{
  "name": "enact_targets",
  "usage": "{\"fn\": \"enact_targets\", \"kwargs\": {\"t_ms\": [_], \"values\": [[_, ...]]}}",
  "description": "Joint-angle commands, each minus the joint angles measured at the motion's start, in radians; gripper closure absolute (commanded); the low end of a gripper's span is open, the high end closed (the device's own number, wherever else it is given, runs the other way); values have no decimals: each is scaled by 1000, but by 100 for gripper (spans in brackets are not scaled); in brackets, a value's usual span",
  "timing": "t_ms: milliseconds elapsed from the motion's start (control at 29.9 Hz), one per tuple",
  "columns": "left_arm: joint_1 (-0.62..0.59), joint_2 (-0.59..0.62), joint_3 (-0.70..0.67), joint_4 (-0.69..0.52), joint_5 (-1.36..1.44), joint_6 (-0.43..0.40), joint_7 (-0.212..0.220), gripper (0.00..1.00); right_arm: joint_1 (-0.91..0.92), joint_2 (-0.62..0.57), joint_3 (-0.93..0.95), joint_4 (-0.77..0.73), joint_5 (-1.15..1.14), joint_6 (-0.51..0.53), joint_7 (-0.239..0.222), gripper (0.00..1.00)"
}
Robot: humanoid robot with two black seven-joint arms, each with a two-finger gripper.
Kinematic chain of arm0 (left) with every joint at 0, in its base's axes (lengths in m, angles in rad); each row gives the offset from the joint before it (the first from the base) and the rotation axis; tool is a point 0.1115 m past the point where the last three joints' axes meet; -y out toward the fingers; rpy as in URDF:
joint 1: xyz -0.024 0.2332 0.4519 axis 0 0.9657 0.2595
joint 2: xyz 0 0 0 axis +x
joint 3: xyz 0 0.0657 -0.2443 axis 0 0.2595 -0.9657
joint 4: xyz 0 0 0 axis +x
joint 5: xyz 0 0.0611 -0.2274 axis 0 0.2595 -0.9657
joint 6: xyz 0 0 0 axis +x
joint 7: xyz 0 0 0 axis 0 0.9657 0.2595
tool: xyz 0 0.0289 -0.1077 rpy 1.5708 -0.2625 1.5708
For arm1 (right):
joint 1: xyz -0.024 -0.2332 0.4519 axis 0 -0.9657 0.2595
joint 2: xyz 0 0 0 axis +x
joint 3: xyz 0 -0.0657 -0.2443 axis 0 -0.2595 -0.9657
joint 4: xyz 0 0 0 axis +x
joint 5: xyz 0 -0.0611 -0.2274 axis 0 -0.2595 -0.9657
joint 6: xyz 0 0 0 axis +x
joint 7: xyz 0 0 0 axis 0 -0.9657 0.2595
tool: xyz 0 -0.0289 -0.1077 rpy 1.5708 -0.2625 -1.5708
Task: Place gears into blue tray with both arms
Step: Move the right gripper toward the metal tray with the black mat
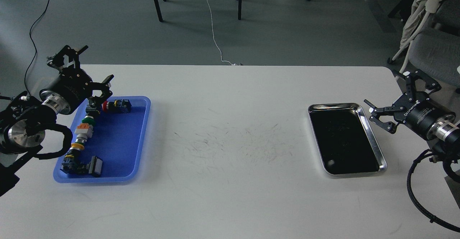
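The blue tray (122, 142) lies at the table's left, with several colourful push-button switches (83, 129) along its left side. I cannot make out any gears; the dark inside of the steel tray (373, 138) at the right hides anything small and black. My left gripper (97, 63) hovers over the blue tray's far left corner, open and holding nothing. Off the steel tray's far right corner, my right gripper (380, 88) is also open and empty.
Faint scuff marks cover the white table (230, 142) between the two trays. A pale spot (330, 162) shows in the steel tray's near left corner. A chair (431, 48) with cloth on it stands beyond the table's right corner.
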Motion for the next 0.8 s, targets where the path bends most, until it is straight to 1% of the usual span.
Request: {"fn": "enact_targets", "kwargs": {"t_ms": [0, 167, 301, 367, 468, 534, 768], "values": [[0, -1, 0, 0, 2, -3, 6, 1, -3, 1, 0, 4, 3, -11, -2, 1], [-7, -1, -2, 9, 0, -3, 3, 1, -2, 1, 3, 3, 3, -14, 3, 1], [-7, -4, -34, 32, 0, -4, 3, 1, 3, 21, 9, 0, 3, -12, 10, 1], [-5, -4, -51, 50, 0, -10, 13, 1, 6, 25, 7, -2, 0, -12, 16, 1], [-8, -4, -53, 57, 2, -18, 24, 1, 8, 25, -2, -5, -1, -3, 42, 1], [-10, -4, -53, 57, 2, -22, 18, 1, 6, 25, -2, -5, -1, 0, 58, 1], [-7, -1, -43, 55, 26, -32, 18, 1, 6, 27, 3, -16, -5, 2, 59, 1]]}}
